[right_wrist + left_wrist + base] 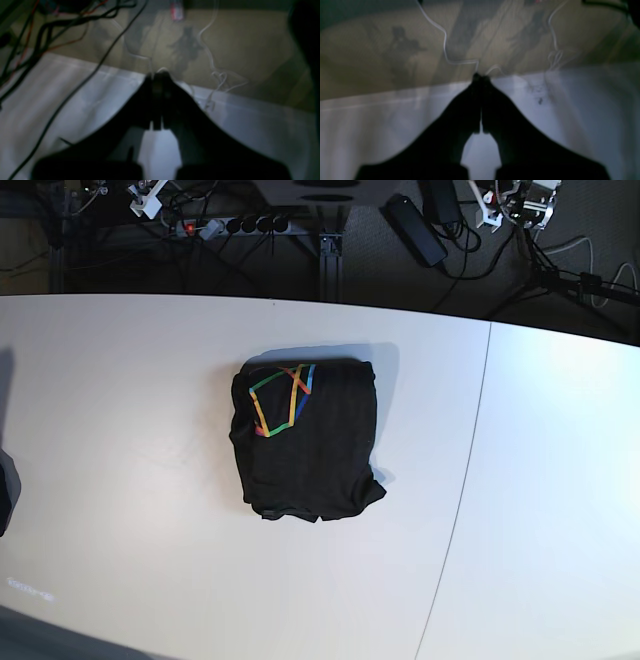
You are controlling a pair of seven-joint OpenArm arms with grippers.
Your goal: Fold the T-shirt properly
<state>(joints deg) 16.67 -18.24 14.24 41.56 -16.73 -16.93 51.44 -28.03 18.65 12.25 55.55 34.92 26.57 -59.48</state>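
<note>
**On the white surface, a folded shirt lies apart from both arms**

Near the middle of the surface (120, 400), the black T-shirt (310, 445) lies folded into a compact rectangle, its rainbow line print (280, 400) facing up at the far-left corner. Neither wrist view shows the garment. The left end effector (481, 78) is clenched and grasps nothing, poised over the surface's edge. The right end effector (157, 76) is likewise clenched and empty, with cables (75, 82) trailing at its left.
</note>
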